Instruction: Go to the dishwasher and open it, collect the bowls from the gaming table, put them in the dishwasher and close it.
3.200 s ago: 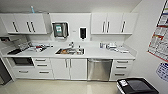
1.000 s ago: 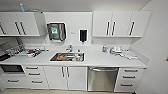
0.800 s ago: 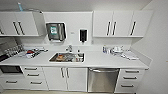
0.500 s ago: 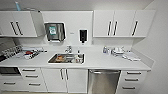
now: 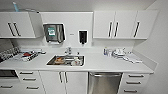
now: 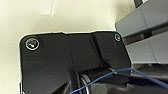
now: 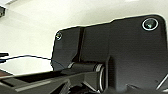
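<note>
The dishwasher (image 5: 105, 83) has a brushed steel front and a horizontal bar handle near its top. It sits shut under the white counter (image 5: 100, 65), just right of centre at the bottom of the head view. The bowls and the gaming table are out of view. Both wrist views look past the robot's own dark plate at a pale surface.
A steel sink (image 5: 65, 60) holding dishes is set in the counter left of the dishwasher. White cabinet doors (image 5: 63, 81) and drawers (image 5: 135, 81) flank the dishwasher. Wall cupboards (image 5: 125, 25), a paper towel dispenser (image 5: 53, 33) and a soap dispenser (image 5: 82, 36) hang above. Cluttered items (image 5: 120, 53) stand at right.
The whole kitchen view has grown larger and the counter has dropped lower in the picture: the camera has moved closer to the counter and dishwasher. Nothing on the counter has shifted.
</note>
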